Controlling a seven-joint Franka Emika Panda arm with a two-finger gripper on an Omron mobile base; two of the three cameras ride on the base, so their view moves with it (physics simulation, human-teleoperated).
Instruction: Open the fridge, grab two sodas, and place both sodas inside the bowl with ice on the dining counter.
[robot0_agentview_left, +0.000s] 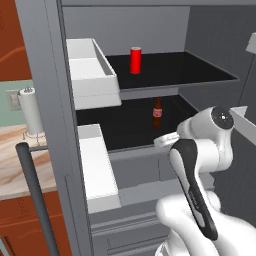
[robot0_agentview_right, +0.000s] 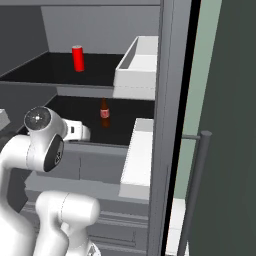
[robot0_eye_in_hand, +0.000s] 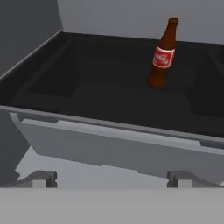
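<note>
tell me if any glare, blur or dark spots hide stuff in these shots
Left base view: even light, red can crisp. Right base view: no glare, black shelf very dark. Hand view: slightly soft, bottle label unreadable, tray corners in shadow.

Arm bent forward, hand (robot0_eye_in_hand: 111, 178) apparently wide open

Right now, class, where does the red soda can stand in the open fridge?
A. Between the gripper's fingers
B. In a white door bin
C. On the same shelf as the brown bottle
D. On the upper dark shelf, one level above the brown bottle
D: the red soda can stands upright on the upper dark shelf, while the brown bottle stands on the shelf below.
</note>
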